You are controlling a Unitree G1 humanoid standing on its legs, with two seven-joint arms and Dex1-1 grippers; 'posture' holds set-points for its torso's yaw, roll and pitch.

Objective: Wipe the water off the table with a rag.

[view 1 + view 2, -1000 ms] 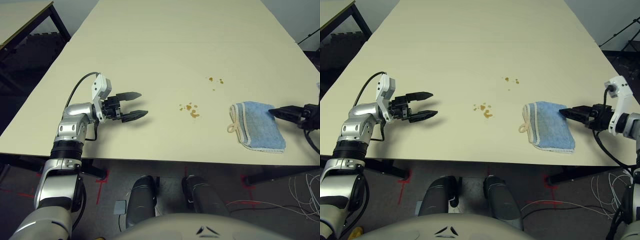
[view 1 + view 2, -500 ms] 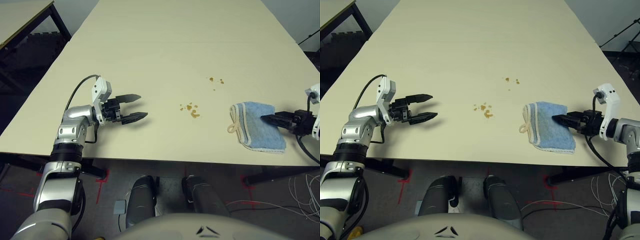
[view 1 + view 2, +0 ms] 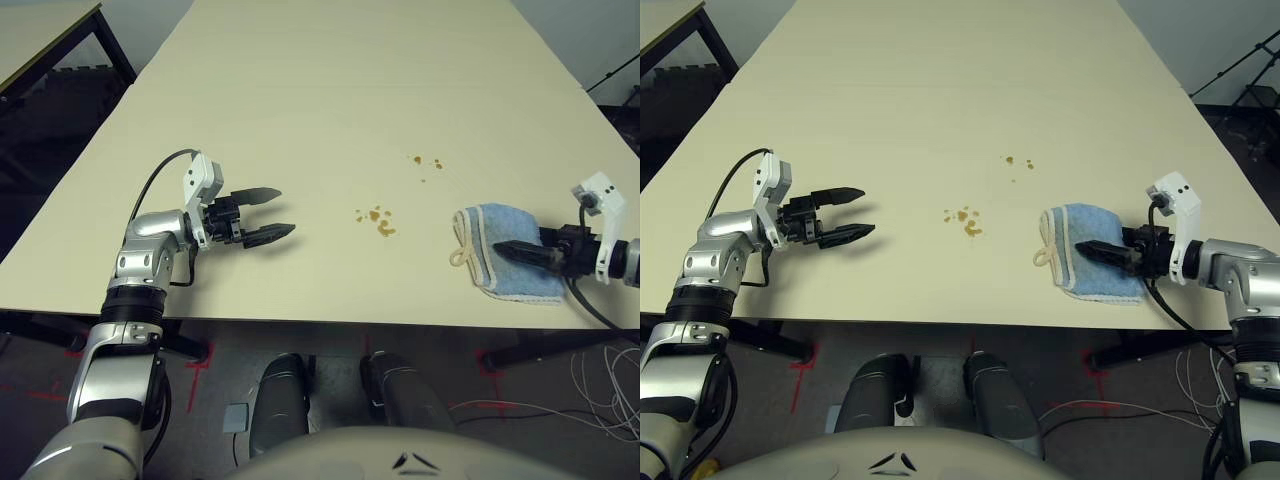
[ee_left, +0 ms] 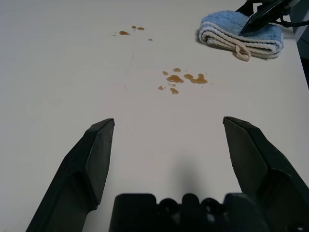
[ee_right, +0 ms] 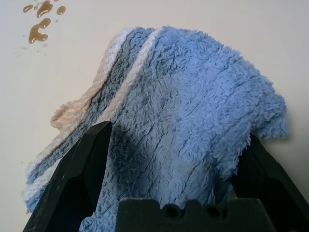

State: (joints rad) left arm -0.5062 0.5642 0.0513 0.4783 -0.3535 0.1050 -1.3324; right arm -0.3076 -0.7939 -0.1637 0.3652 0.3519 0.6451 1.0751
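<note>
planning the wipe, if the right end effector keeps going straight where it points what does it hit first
The rag. The right end effector is open, its fingers straddling the rag, which lies straight ahead; contact is unclear.

Both arms were jointed silver-grey metal segments with black bands, each ending in a black gripper, the left gripper [image 3: 282,211] and right gripper [image 3: 1082,246], of two tapered pointed fingers, topped by a small white camera block with a looping black cable.

light blue rag [image 3: 1095,258] with cream-white edging, brownish-amber water [image 3: 377,219] droplets, pale cream-beige table [image 3: 330,90], black end effector fingers [image 3: 262,234]
</note>
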